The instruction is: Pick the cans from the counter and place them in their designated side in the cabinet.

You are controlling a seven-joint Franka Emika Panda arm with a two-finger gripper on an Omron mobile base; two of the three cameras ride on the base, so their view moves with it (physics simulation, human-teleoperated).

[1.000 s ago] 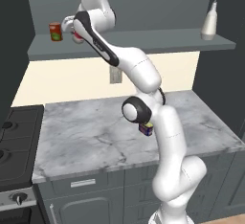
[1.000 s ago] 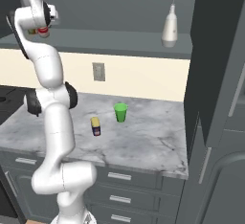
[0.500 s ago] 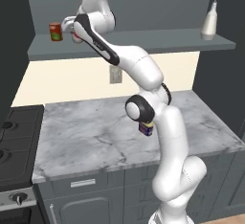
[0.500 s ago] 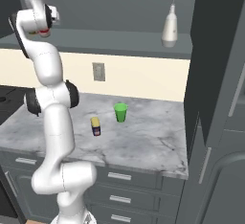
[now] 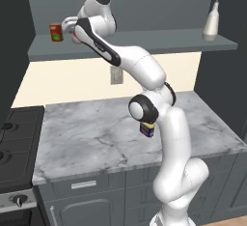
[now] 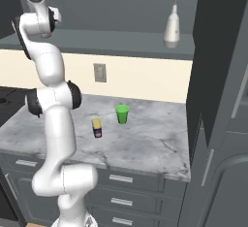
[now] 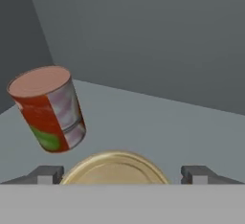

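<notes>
Up at the shelf, the gripper (image 7: 122,174) has its jaws spread wide, one dark fingertip (image 7: 47,173) on each side of a round tan lid (image 7: 115,168), and there is a clear gap between the right tip and the lid's rim. That lid belongs to the red-and-white can, seen here from directly above, so only its top shows; it sits between the fingers without being clamped. Just beyond it on the grey shelf floor stands the red can with green label (image 7: 49,108), tilted in the hand view because the camera is rolled, and near but not touching the lid.

From the left base view, the gripper (image 5: 71,27) is at the left end of the cabinet (image 5: 144,46), right beside that labelled can (image 5: 56,32), with the white arm (image 5: 140,65) reaching up from the base. At the far right end of the same shelf stands a white bottle (image 5: 211,23).

Down on the counter (image 6: 145,143), the dark blue can with yellow top (image 6: 97,128) stands upright, and a green cup (image 6: 122,114) sits near it toward the wall. A black stove (image 5: 14,148) adjoins the counter's left end.
</notes>
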